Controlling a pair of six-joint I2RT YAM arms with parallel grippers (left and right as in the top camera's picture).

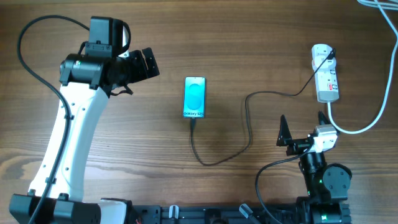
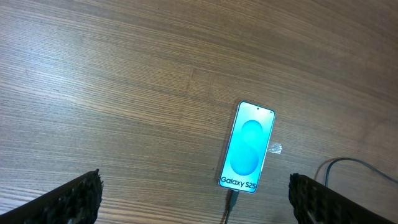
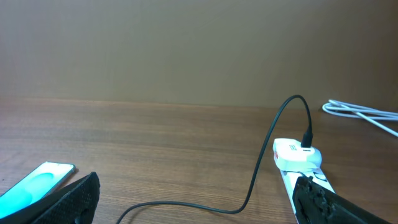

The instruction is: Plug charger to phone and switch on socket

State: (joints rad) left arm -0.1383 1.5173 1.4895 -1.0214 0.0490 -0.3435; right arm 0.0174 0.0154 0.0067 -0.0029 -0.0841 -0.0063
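The phone [image 1: 194, 97] lies flat mid-table, cyan screen up, "Galaxy S25" at its near end. The thin black charger cable [image 1: 249, 118] runs from the socket [image 1: 325, 73] at the right, loops down and reaches the phone's near end, where its plug [image 2: 231, 201] sits at the port. My left gripper [image 1: 148, 63] is open and empty, left of the phone; the phone [image 2: 247, 147] shows between its fingers in the left wrist view. My right gripper [image 1: 303, 129] is open and empty, below the socket [image 3: 298, 155]. The cable [image 3: 261, 168] and phone [image 3: 34, 183] also show in the right wrist view.
A thicker white lead [image 1: 379, 93] curves from the socket round the table's right side and up to the far right corner. A small clear scrap [image 2: 275, 148] lies beside the phone. The arm bases stand along the near edge.
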